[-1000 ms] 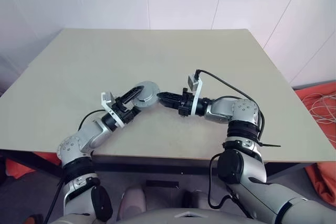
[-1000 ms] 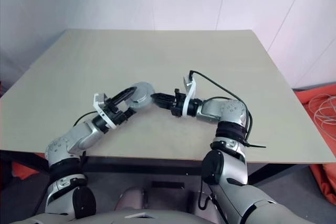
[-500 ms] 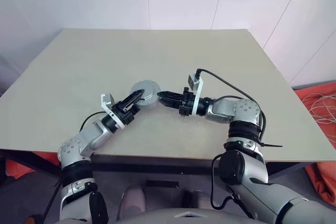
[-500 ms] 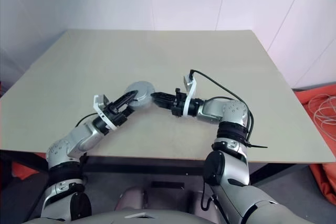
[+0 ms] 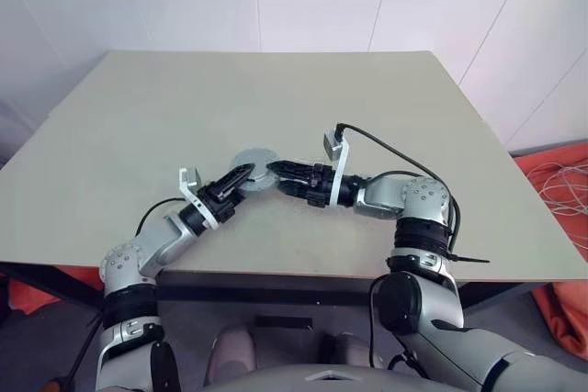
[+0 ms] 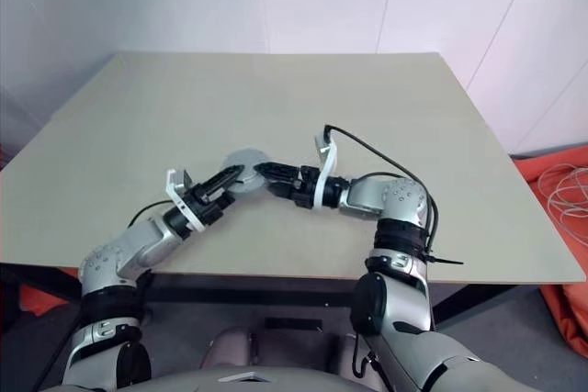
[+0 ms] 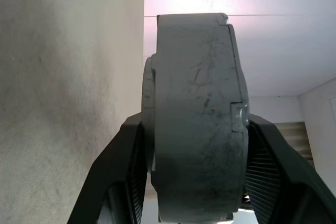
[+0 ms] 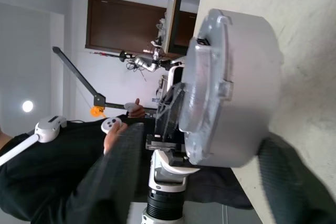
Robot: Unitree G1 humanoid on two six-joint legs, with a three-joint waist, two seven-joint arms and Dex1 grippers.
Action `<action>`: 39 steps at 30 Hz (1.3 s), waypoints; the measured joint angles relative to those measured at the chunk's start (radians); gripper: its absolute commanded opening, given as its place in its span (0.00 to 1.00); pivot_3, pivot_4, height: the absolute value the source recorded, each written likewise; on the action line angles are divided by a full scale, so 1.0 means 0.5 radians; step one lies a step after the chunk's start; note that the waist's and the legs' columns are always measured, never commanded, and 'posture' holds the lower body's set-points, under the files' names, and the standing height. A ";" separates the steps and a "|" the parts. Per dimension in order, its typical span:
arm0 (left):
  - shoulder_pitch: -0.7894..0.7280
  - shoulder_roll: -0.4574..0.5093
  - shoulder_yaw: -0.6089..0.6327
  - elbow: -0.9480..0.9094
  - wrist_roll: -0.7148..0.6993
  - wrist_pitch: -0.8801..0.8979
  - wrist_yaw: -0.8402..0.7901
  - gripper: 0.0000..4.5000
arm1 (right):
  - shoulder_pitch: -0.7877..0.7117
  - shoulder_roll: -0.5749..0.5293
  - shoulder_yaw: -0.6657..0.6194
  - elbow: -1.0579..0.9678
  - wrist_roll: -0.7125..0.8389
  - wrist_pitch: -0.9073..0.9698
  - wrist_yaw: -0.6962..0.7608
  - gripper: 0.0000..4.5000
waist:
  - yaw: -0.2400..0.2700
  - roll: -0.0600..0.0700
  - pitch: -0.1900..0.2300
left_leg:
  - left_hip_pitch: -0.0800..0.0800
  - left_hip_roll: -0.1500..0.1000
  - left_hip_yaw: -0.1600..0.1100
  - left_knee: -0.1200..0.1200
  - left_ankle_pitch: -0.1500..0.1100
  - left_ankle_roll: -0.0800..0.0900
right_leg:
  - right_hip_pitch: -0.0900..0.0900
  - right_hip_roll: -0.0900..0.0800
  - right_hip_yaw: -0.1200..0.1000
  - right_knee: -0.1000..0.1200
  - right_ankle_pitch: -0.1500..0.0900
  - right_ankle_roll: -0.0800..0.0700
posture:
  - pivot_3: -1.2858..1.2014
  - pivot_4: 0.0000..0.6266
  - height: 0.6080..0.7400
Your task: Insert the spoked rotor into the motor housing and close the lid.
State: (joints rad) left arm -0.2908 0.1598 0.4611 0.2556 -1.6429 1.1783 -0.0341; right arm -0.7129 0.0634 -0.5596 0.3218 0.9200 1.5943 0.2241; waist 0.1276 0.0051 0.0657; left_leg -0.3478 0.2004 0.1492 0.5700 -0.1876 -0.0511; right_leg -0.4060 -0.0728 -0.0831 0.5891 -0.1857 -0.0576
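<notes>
The motor housing [image 5: 255, 165], a squat round grey metal cup, sits low over the table's near middle. My left gripper [image 5: 246, 173] is shut on it, and in the left wrist view its fingers [image 7: 123, 171] press both sides of the housing [image 7: 194, 108]. My right gripper [image 5: 278, 177] comes in from the right and stands open. In the right wrist view its fingers [image 8: 294, 177] are spread wide beside the housing [image 8: 231, 93] without gripping. The spoked rotor is hidden. A flat flanged face covers one side of the housing; I cannot tell whether it is the lid.
The beige table [image 5: 386, 107] reaches to white walls at the back, and its front edge runs just below my arms. Orange cloth and pale cables [image 5: 562, 181] lie on the floor at the right. A person holding a controller [image 8: 113, 124] is visible in the right wrist view.
My left gripper has closed onto the housing. My right gripper, shut at the housing's edge before, has opened its fingers. The housing now lies flatter and lower.
</notes>
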 measured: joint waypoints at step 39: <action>-0.648 -0.003 0.598 0.671 0.887 -1.644 0.497 0.47 | 0.129 -0.346 0.491 -0.169 -0.297 -0.183 0.199 1.00 | 0.015 -0.014 -0.002 | -0.002 -0.001 -0.005 0.016 -0.003 0.004 | 0.005 0.000 0.001 0.001 0.007 0.010 | 0.52 0.00 1.00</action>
State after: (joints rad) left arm -0.6149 0.1580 0.7602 0.5909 -1.1993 0.3564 0.2146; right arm -0.6484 -0.1097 -0.3141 0.2374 0.7715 1.5029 0.3236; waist 0.1350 -0.0021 0.0647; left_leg -0.3486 0.2001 0.1465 0.5778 -0.1889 -0.0489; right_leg -0.4032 -0.0729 -0.0825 0.5897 -0.1822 -0.0523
